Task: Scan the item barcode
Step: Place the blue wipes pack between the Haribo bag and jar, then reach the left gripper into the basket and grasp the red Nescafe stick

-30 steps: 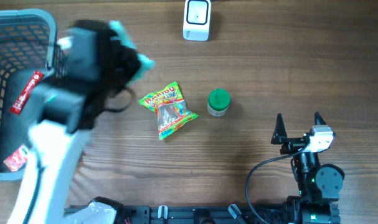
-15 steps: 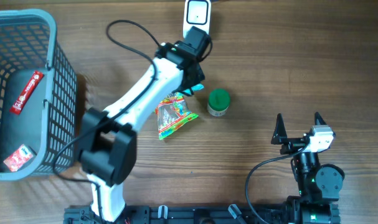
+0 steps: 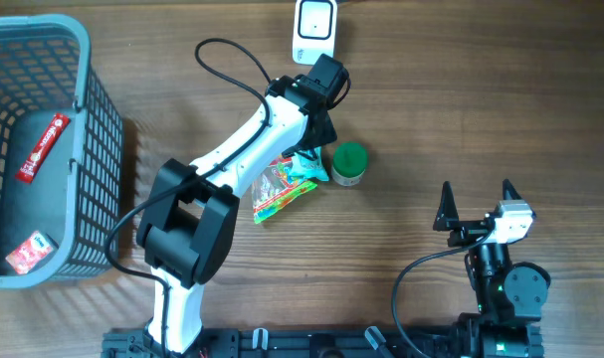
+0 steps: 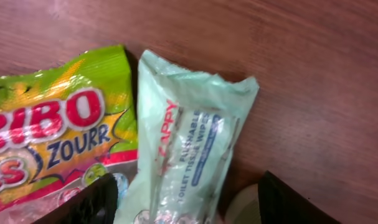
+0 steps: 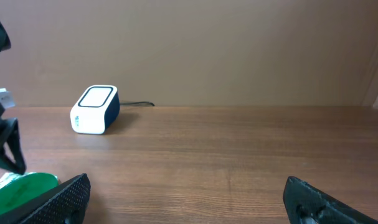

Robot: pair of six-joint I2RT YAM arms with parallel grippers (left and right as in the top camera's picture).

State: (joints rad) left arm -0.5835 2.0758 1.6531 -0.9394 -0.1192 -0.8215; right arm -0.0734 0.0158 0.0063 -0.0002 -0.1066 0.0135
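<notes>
Overhead, the wooden table (image 3: 481,99) carries a grey mesh basket (image 3: 33,22) far to the left of the white scanner (image 3: 314,30), with two red packets (image 3: 41,149) lying inside it. The left arm (image 3: 252,139) reaches up from the near edge in a long diagonal, its wrist bent downward just in front of the scanner. The right arm (image 3: 505,283) sits folded well to the right of the scanner and nearer the front edge. Its right gripper (image 3: 478,199) is spread wide and holds nothing.

A bright sweets bag (image 3: 272,197) lies in front of the scanner, partly under the left arm. The mint-green wipes packet (image 4: 189,130) rests slanted across that bag's edge and the bare wood, straight in front of the scanner. In the left wrist view the left gripper (image 4: 187,183) stands with its jaws parted wider than the packet. The packet's lower end lies loose between them, not pinched. A small green-lidded jar (image 3: 349,164) stands just beside the packet, slightly right of the scanner's line.
</notes>
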